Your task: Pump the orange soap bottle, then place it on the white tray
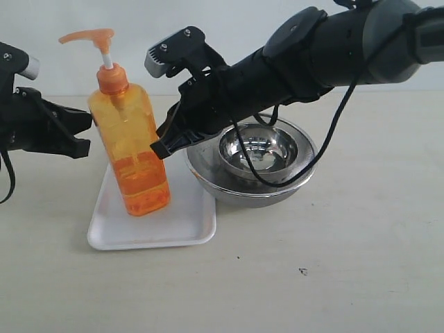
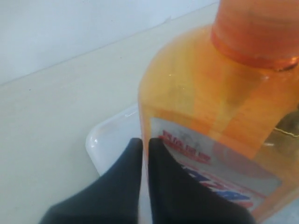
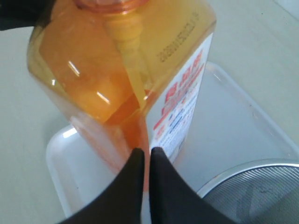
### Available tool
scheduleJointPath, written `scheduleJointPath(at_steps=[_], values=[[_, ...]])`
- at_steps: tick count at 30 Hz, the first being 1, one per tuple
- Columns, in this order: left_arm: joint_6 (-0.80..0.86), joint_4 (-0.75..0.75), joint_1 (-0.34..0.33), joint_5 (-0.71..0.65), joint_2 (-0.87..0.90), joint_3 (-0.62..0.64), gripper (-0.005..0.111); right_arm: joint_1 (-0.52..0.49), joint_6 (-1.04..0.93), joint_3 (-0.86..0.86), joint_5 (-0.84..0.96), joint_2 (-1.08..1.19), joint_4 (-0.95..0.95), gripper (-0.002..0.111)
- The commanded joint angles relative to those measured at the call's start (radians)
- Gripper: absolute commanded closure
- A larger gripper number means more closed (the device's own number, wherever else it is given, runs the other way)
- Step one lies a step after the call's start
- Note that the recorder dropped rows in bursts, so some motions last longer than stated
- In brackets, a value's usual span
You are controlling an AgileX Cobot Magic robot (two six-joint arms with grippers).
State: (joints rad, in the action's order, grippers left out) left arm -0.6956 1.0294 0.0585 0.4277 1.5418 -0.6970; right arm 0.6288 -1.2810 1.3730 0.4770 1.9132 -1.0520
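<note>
The orange soap bottle (image 1: 132, 152) leans to the left over the white tray (image 1: 182, 225), its pump head (image 1: 87, 36) raised on the white stem. My left gripper (image 1: 84, 133) presses against the bottle's left side, jaws shut with nothing between them. In the left wrist view its tips (image 2: 145, 142) sit level with the bottle's label (image 2: 224, 177), above the tray's corner (image 2: 105, 140). My right gripper (image 1: 159, 147) is at the bottle's right side, also shut and empty. The right wrist view has its tips (image 3: 147, 151) close to the bottle (image 3: 117, 70), over the tray (image 3: 233, 121).
Two nested round steel bowls (image 1: 277, 187) stand right of the tray, touching or almost touching its edge, under my right arm. The outer bowl's rim (image 3: 261, 186) shows in the right wrist view. Bare beige table (image 1: 312, 277) lies in front.
</note>
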Motion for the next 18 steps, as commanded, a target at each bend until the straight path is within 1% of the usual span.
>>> scheduleJointPath(at_steps=[1, 18], values=[[0.028, -0.029, -0.002, 0.037, 0.002, -0.007, 0.102, -0.001, -0.042, 0.003, 0.001, -0.005, -0.042, 0.108], [0.039, -0.029, -0.002, 0.051, 0.039, -0.064, 0.102, -0.001, -0.045, 0.003, 0.000, -0.005, -0.042, 0.108]])
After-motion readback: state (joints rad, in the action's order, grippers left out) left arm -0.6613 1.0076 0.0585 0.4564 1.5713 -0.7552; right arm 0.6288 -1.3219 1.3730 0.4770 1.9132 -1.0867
